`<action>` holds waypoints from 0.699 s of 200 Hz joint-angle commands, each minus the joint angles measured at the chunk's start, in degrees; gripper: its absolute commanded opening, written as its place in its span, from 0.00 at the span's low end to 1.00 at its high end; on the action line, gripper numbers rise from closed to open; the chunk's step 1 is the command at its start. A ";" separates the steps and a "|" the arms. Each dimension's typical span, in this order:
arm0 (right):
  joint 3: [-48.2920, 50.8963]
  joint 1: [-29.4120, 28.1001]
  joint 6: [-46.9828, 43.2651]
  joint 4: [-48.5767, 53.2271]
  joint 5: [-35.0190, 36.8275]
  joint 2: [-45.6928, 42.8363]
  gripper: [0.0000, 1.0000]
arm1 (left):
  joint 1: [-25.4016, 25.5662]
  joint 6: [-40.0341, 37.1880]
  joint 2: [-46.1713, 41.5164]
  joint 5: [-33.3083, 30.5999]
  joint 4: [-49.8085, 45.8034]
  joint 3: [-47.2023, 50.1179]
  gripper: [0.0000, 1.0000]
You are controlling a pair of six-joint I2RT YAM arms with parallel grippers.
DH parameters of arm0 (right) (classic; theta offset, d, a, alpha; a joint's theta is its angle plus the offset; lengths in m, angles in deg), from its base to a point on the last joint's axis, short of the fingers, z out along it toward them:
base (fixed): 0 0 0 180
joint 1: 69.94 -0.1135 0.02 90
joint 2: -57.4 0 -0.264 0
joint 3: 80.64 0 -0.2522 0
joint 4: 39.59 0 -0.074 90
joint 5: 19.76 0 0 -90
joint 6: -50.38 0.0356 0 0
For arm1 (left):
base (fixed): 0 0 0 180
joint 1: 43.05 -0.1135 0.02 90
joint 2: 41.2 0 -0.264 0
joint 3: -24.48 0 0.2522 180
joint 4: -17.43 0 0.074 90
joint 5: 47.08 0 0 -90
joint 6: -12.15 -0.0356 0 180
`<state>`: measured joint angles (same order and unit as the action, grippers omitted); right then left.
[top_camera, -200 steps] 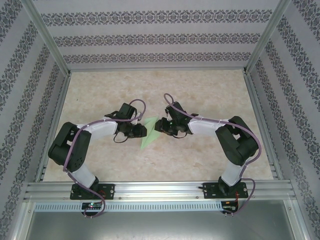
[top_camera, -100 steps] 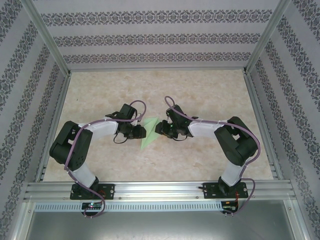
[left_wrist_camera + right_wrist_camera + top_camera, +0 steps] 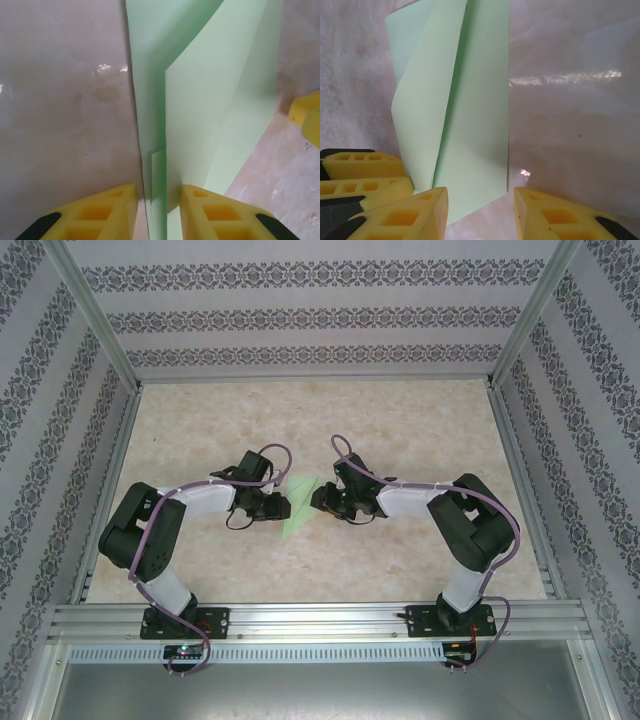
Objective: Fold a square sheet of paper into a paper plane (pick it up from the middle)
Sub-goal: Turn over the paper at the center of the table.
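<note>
My left end effector [image 3: 157, 187] has its fingers slightly apart astride one end of the part-folded green sheet of paper [image 3: 225, 100], and my right end effector [image 3: 480, 192] stands apart at its opposite corner. The sheet lies mid-surface [image 3: 400, 430], pale and marbled, between patterned walls [image 3: 300, 320]. My left arm [image 3: 190, 500] and right arm [image 3: 420, 495] bend outward at the elbows, forearms reaching inward to face each other.

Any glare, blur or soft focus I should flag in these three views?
Top external: even light, sharp, no glare; the paper sheet looks small between the arms. Left wrist: faint glare spots on the table, paper sheet crisp. Right wrist: a bright glare streak across the table right of the sheet.
</note>
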<state>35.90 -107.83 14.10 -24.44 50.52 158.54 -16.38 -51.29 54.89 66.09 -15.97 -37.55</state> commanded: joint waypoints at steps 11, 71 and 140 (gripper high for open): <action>0.47 -0.60 1.92 -2.95 1.23 0.41 0.40 | 0.67 -0.53 1.80 1.05 -0.71 1.46 0.30; 0.48 -0.88 2.98 -2.68 1.74 1.02 0.39 | 1.01 0.30 3.07 2.15 0.34 1.63 0.28; 1.44 -0.96 3.67 -2.95 1.85 1.06 0.39 | 1.67 1.46 4.71 3.24 1.27 1.78 0.28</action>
<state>36.52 -108.20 16.52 -25.75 51.35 158.61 -16.40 -50.81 55.53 66.23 -15.55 -37.55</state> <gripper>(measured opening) 0.389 0.278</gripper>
